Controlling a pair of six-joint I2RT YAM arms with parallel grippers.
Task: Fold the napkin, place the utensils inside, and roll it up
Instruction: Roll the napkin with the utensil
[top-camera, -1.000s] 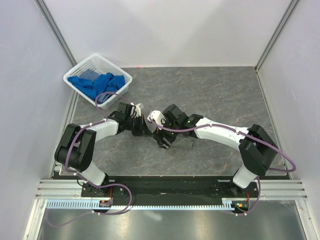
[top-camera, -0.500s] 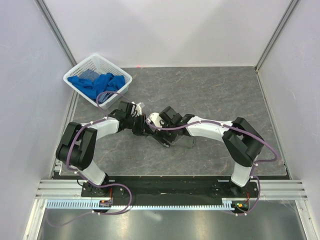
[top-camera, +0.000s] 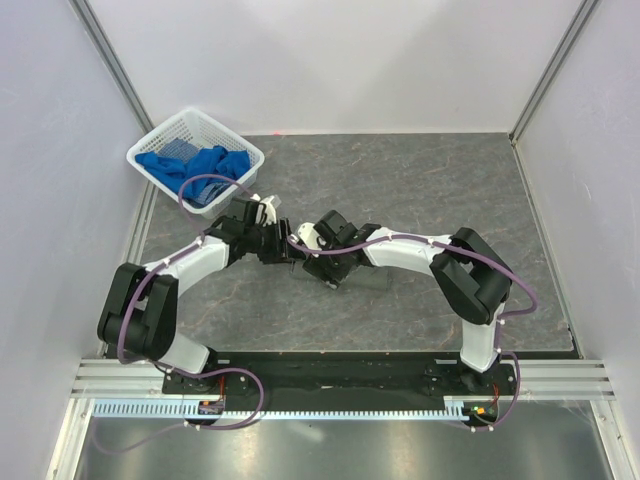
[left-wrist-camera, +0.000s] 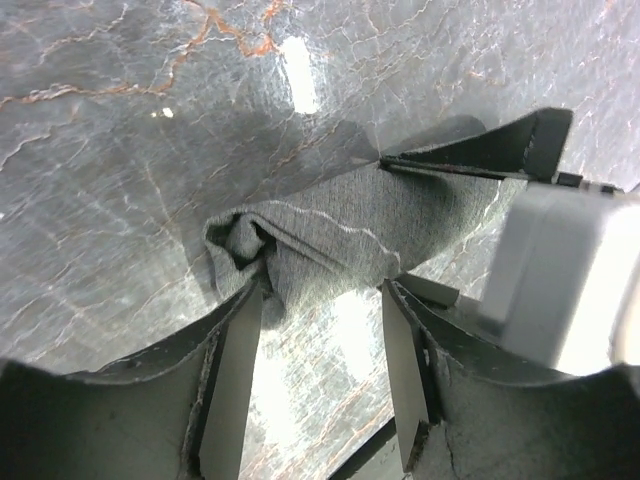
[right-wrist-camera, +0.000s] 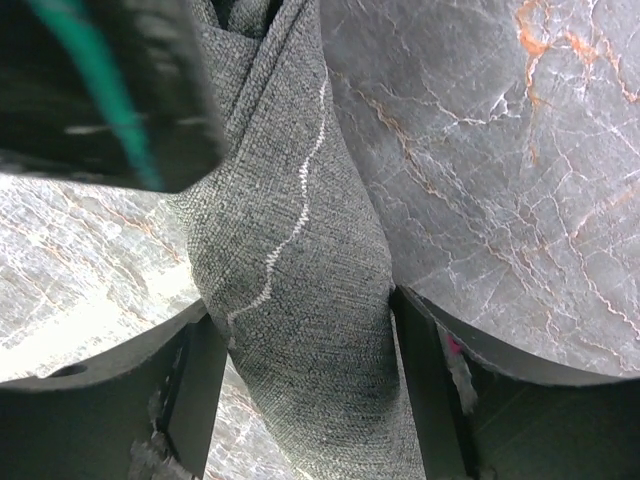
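Observation:
The napkin (right-wrist-camera: 290, 200) is a thick dark grey roll with a pale stitched hem, lying on the marble tabletop. My right gripper (right-wrist-camera: 300, 310) straddles it, and both fingers press against its sides. In the left wrist view the roll's crumpled end (left-wrist-camera: 300, 250) lies just beyond my left gripper (left-wrist-camera: 322, 300), which is open with bare table between its pads. From above, both grippers meet at mid-table, the left gripper (top-camera: 283, 250) beside the right gripper (top-camera: 322, 268). A strip of napkin (top-camera: 368, 283) shows under the right arm. The utensils are hidden.
A white basket (top-camera: 158, 142) holding bright blue cloths (top-camera: 195, 165) stands at the far left corner, just behind the left arm. White walls close in the table on three sides. The arm bases sit at the near edge.
My left gripper has opened and let go of the napkin's end. The left arm has stretched further out, and the right arm's elbow has swung in toward the left.

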